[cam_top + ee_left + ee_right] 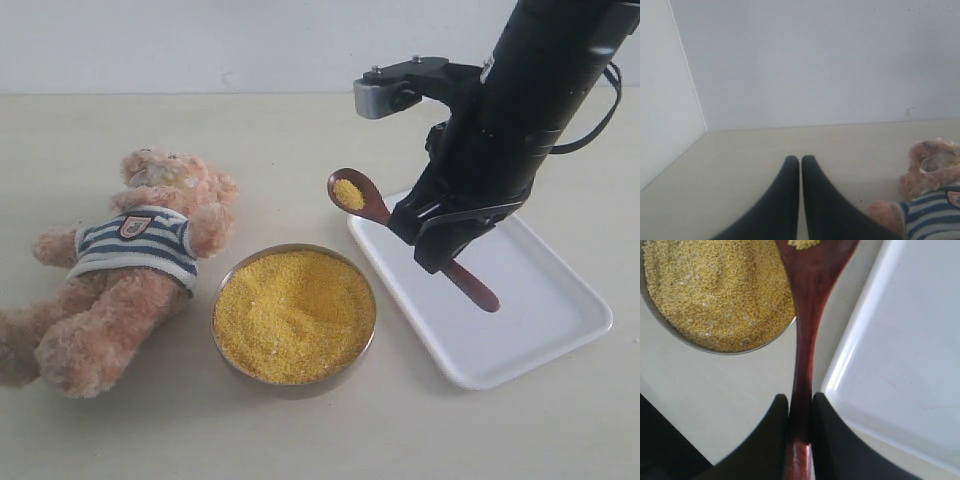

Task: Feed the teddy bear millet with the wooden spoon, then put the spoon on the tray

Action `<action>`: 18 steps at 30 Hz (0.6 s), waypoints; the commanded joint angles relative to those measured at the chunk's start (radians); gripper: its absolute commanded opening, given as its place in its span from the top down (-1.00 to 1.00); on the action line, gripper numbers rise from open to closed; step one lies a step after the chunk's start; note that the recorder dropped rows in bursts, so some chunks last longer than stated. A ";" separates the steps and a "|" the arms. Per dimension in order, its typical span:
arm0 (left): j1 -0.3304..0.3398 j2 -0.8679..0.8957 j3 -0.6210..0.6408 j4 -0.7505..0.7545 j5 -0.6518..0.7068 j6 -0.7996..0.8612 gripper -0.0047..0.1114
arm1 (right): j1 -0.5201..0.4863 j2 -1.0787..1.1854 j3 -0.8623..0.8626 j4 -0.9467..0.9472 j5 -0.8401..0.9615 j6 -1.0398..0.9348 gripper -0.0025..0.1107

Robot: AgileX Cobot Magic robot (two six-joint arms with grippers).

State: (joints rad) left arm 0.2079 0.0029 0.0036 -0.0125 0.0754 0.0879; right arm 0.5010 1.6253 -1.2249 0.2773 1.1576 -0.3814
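The teddy bear [130,265] in its striped shirt lies on the table at the left; part of it shows in the left wrist view [930,190]. A round metal bowl [294,314] full of yellow millet [715,290] sits to its right. My right gripper [432,235] is shut on the handle of the wooden spoon [372,207], held above the gap between bowl and white tray [540,310]. The spoon's round end [348,190] carries a little millet and points toward the bear. In the right wrist view the spoon [807,340] runs out from the gripper [801,399]. My left gripper [800,160] is shut and holds nothing.
A pale wall stands behind the table. The tray [910,350] lies at the right, its near corner close to the bowl. Bare tabletop runs between the bear's head and the spoon and along the front edge.
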 commanded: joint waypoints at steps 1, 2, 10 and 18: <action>-0.008 -0.003 -0.004 -0.180 -0.003 -0.099 0.85 | -0.004 -0.011 -0.004 0.002 -0.002 -0.002 0.96; -0.008 -0.003 -0.004 -0.229 -0.010 -0.126 0.85 | -0.004 -0.011 -0.004 0.002 -0.002 -0.002 0.96; -0.008 -0.003 -0.004 -0.418 -0.030 -0.301 0.85 | -0.004 -0.011 -0.004 0.002 -0.002 0.000 0.96; -0.008 -0.003 -0.152 -0.413 0.149 -0.114 0.85 | -0.004 -0.011 -0.004 0.002 -0.002 0.000 0.96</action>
State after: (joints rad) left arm 0.2079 0.0029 -0.0664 -0.4200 0.1538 -0.1091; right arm 0.5010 1.6253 -1.2249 0.2773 1.1558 -0.3814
